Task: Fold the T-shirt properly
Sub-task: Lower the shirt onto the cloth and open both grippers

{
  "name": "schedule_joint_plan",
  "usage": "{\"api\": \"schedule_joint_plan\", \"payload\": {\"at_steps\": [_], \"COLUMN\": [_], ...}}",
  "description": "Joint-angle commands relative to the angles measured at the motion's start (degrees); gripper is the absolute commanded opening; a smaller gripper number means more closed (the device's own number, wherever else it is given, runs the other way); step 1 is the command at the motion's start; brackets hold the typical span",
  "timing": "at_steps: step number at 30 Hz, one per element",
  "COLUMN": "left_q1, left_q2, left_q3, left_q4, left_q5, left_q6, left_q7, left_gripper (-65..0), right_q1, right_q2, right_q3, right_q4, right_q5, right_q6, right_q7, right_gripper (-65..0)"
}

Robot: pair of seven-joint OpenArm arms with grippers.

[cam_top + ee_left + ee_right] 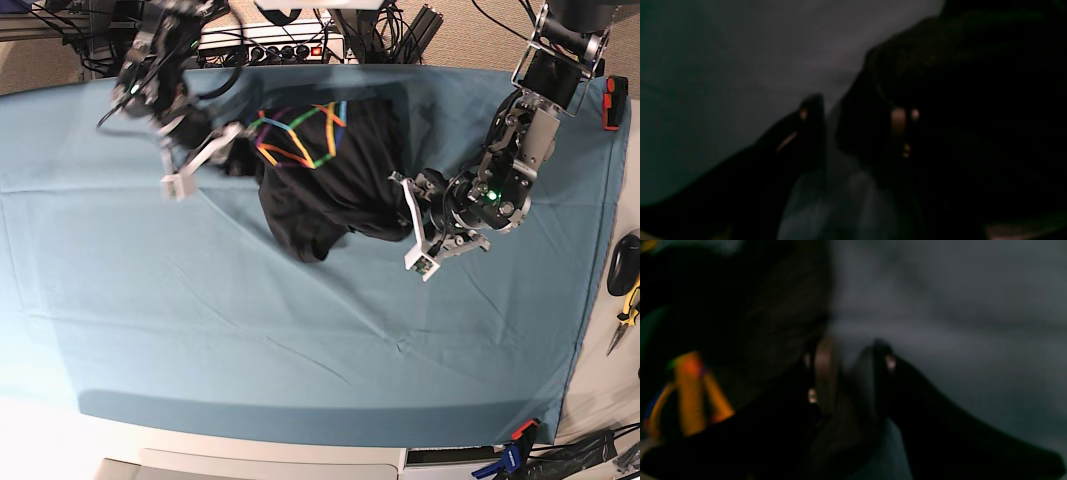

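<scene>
Both hands apart beside crumpled T-shirt (325, 175): left hand (415, 225) & right hand (195, 160) shd regrip hem corners, spread flat on counter (300, 340).

Teal table cloth (250, 330); beige floor (40, 55) behind

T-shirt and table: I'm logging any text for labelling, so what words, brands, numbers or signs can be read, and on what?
None can be read.
T-shirt: only a rainbow line graphic, no letters.
Cloth: plain.
Both wrist views: too dark and blurred to show any text.
</scene>
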Motion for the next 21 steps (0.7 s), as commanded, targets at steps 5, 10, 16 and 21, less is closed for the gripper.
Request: {"api": "schedule_joint_plan", "payload": {"at_steps": [5,10,16,21], "left_q1": [-1.36,-2.27,-3.06,-3.19], "left_q2": [-0.72,-0.70,-1.46,-1.77], "left_q3": [-0.46,-0.46,-0.46,-0.46], "left_q4": [0.72,0.83,0.83,0.83], "left_q5": [8.22,16.79,22.34,22.40], "left_q6": [3.69,6.27,7.69,7.69], "left_q7": [-1.22,-1.20,-1.16,-0.55], "left_gripper": [-37.1,-37.1,-37.1,-37.1], "right_q1": [5.66,9.62,11.17,11.15], "right_q2": [1.90,1.60,1.57,1.60], "right_q3": [0.09,0.04,0.04,0.04], "right_q4": [0.85,0.83,0.83,0.83], "right_q5": [-1.70,-1.60,-1.66,-1.68], "right_q6": [0.22,0.22,0.22,0.22], "right_q7": [1.33,2.56,2.51,2.32], "right_gripper": [-45.8,-45.8,-45.8,-45.8]}}
